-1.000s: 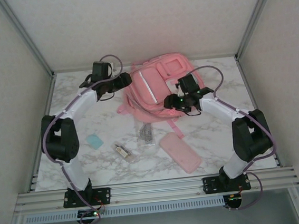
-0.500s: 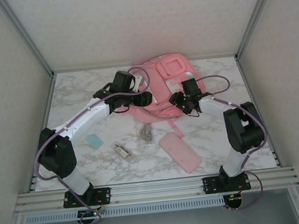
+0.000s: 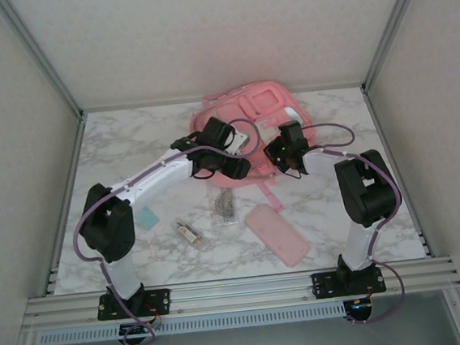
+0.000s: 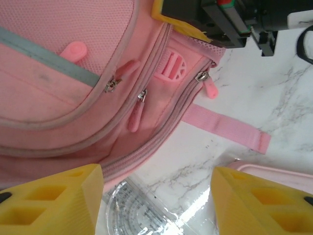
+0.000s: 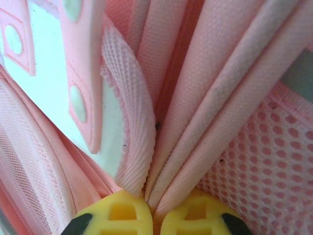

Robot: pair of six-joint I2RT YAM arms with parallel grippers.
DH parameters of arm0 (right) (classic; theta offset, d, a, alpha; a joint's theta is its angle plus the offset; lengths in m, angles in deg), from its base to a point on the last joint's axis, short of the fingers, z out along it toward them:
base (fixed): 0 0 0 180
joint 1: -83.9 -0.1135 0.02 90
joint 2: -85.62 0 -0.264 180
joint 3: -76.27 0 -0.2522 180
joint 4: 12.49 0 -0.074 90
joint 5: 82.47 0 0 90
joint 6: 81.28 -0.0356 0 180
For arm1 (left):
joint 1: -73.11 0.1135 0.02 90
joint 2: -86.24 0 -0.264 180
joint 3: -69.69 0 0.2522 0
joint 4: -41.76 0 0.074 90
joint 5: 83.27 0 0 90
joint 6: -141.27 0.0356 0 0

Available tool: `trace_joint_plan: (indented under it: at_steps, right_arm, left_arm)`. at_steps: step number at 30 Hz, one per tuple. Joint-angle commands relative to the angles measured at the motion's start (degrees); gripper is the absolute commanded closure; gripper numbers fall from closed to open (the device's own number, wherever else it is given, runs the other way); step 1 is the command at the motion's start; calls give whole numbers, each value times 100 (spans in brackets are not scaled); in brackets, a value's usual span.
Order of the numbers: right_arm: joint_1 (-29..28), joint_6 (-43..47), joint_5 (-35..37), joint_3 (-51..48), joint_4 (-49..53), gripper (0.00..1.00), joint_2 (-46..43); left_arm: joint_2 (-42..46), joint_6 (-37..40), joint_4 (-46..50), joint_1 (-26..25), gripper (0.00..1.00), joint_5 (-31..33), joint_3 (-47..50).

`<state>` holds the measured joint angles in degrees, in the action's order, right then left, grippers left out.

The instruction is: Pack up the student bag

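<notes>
**Top external.** The student bag lies flat at the back middle of the surface, front pockets up. Over the last second both my arms have closed in on its near edge. The left arm has swung from the bag's back-left corner across to the near side, and my left gripper now hangs over the bag's lower rim. My right gripper has pushed in against the near right edge. The pencil case and the clear protractor lie on the near surface, apart from the bag and not yet packed.

**Left wrist.** The left gripper stands open with nothing between its fingers. Under the gap I see the bag's lowest zipped seam, bare surface and the protractor. The zip pulls hang along the seams, and the zips look shut here. The right gripper sits against the bag at the top edge.

**Right wrist.** The right gripper has just snapped shut. Its tips meet on a fold of the bag's pink fabric, where a second ago they stood apart.

**Reading.** I now have a hold on the bag's edge, probably to steady or lift it while the left gripper goes for a zip pull. The bag looks unopened, so packing proper has not begun.
</notes>
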<state>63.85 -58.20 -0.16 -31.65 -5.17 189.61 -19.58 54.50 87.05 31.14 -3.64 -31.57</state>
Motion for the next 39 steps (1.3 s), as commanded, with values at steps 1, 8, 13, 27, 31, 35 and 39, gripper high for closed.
trace_joint_plan:
  at_steps: [1, 8, 13, 27, 31, 35, 39]
  right_arm:
    - [102, 26, 89, -73, -286, 100, -532]
    - [230, -16, -339, 234, -162, 100, -907]
    - [230, -134, -454, 243, -296, 100, -889]
    - [236, -216, -607, 150, -498, 100, -775]
    - [234, -218, -677, 67, -593, 100, -783]
    - [236, -229, -730, 22, -663, 100, -801]
    - [235, -225, -752, 21, -688, 100, -801]
  left_arm:
    - [-301, 340, 337, -44, 41, 158, -435]
    - [-625, 222, 407, -262, 43, 39, -765]
    - [-886, -16, 406, -295, 53, 264, -1015]
    - [-1477, -1251, 606, -346, 78, 1461, -1242]
    - [-1435, -1534, 269, -286, 79, 1943, -980]
    - [-1572, -1565, 67, -239, 76, 1905, -958]
    - [-1888, -1622, 123, -224, 66, 1615, -1073]
